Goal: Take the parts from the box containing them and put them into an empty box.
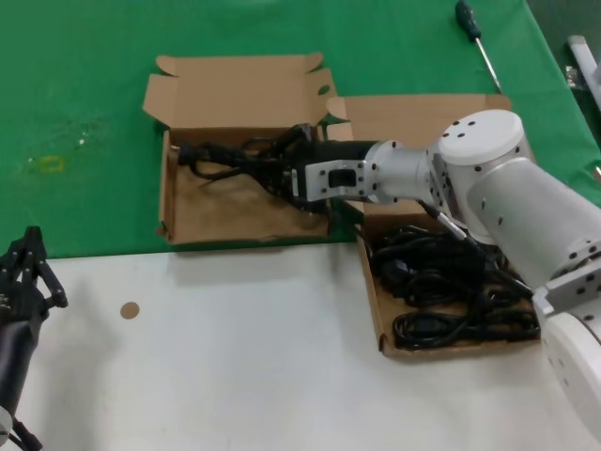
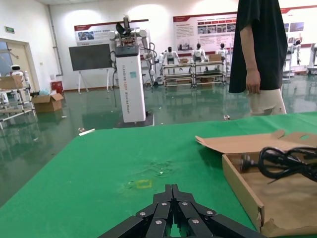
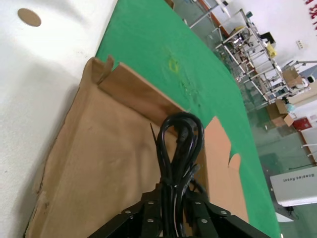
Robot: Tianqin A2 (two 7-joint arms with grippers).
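My right gripper (image 1: 272, 169) grips one cord (image 1: 225, 155) over the empty box (image 1: 202, 221) mid-table. More cords (image 1: 451, 282) wait in the full box (image 1: 376, 310); left gripper (image 1: 28, 268) idles closed at the near-left edge

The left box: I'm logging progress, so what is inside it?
In the left box, one power cord clamped in the right gripper; the floor under the arm is hidden.
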